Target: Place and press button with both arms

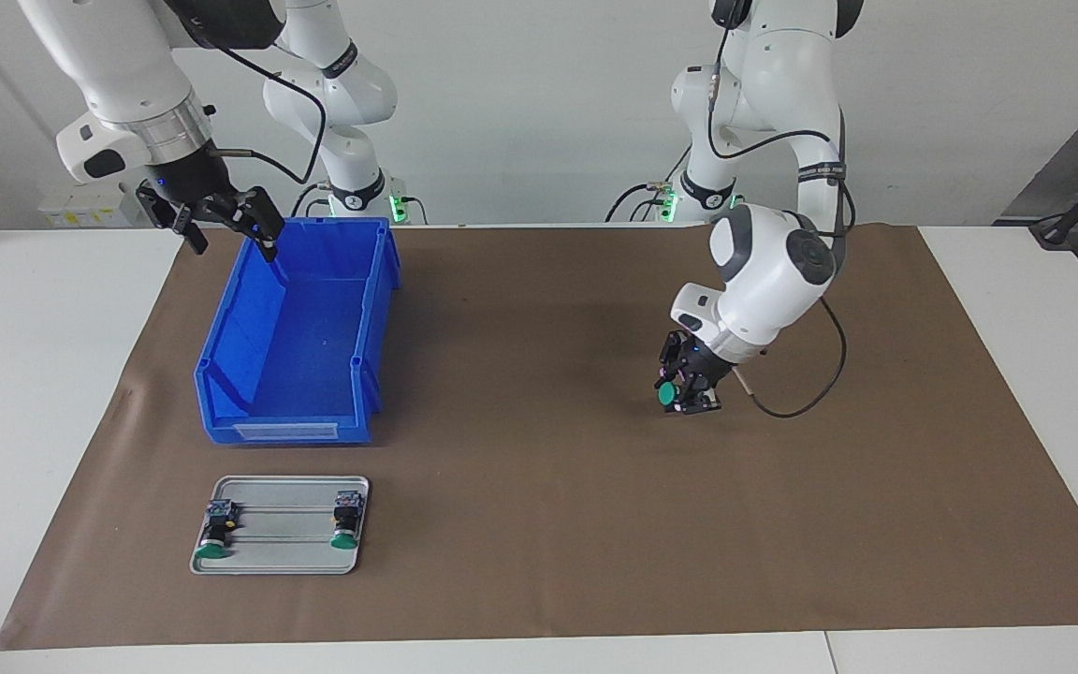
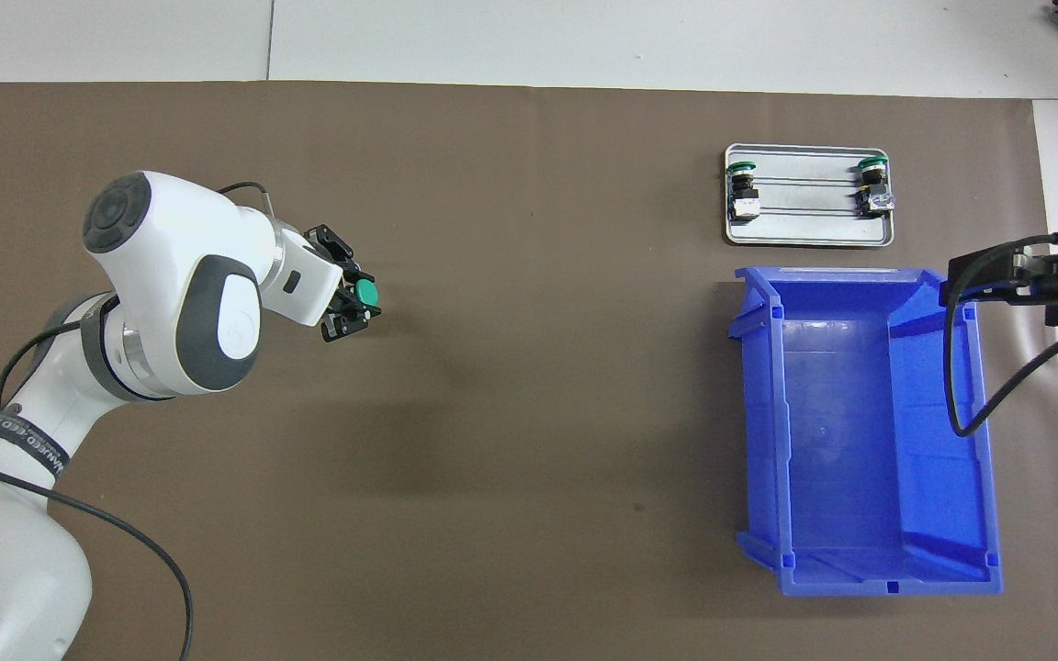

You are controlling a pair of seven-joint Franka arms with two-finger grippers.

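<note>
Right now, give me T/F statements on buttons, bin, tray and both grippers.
1. The left gripper holds a green-capped button. True.
2. The blue bin has a button in it. False: it is empty.
3. Two buttons lie on the metal tray. True.
4. The tray sits nearer to the robots than the bin. False: it lies farther from them.
5. The right gripper is shut on a button. False: it is open, empty, up over the bin's rim.
</note>
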